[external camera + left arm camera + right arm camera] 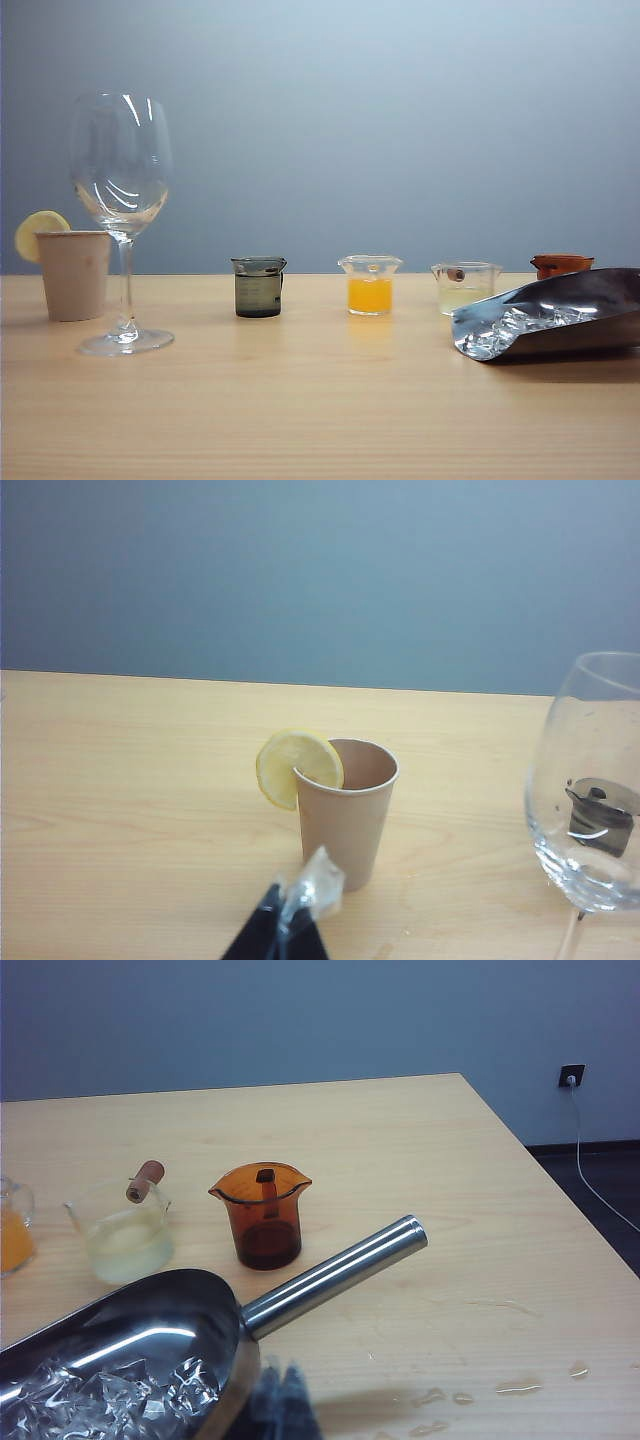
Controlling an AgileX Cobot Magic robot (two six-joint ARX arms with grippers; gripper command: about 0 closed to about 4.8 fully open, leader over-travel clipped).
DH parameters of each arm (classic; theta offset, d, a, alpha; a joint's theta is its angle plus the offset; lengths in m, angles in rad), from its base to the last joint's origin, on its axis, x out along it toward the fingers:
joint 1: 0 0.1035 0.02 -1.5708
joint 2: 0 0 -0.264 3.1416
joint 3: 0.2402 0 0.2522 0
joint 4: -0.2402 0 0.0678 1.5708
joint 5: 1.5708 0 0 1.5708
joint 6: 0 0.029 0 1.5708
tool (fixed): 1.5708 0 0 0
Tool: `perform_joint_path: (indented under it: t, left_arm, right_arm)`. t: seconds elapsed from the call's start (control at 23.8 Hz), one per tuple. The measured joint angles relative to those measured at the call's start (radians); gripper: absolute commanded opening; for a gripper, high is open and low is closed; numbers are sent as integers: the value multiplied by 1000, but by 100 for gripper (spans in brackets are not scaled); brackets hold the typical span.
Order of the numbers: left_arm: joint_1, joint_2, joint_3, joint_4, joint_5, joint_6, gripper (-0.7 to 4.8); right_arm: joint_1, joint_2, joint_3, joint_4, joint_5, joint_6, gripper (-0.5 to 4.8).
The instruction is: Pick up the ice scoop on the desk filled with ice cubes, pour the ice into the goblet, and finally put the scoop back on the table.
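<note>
The ice scoop [560,320] lies on the desk [320,400] at the right, its shiny bowl holding a heap of ice cubes [520,325]. In the right wrist view the scoop's bowl [150,1340] and ice cubes [110,1400] sit close beside my right gripper [285,1400], which is shut and empty, apart from the round handle [335,1275]. The goblet [122,180] stands upright at the left. My left gripper [285,930] is shut, with a bit of clear film at its tips, short of the goblet [595,800]. Neither gripper shows in the exterior view.
A beige paper cup [73,275] with a lemon slice [38,232] stands left of the goblet. Small beakers line the middle: dark [259,287], orange [370,285], pale [465,287], amber [560,265]. Water drops [520,1388] lie near the desk's right edge [560,1190].
</note>
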Motion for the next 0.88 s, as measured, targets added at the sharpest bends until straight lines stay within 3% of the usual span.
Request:
perform_joint_path:
  t: [0.42,0.59,0.71,0.88]
  left_arm:
    - [0,0,0,-20,0,-20,-6]
    - [0,0,29,-35,0,-20,-6]
    - [0,16,168,-140,22,-54,-6]
    - [-13,153,363,-270,117,-68,-6]
  right_arm:
    - [0,0,0,-4,0,2,-1]
    - [0,3,55,-59,1,87,-3]
    - [0,13,225,-150,-23,266,-4]
    - [0,131,424,-209,-83,331,-4]
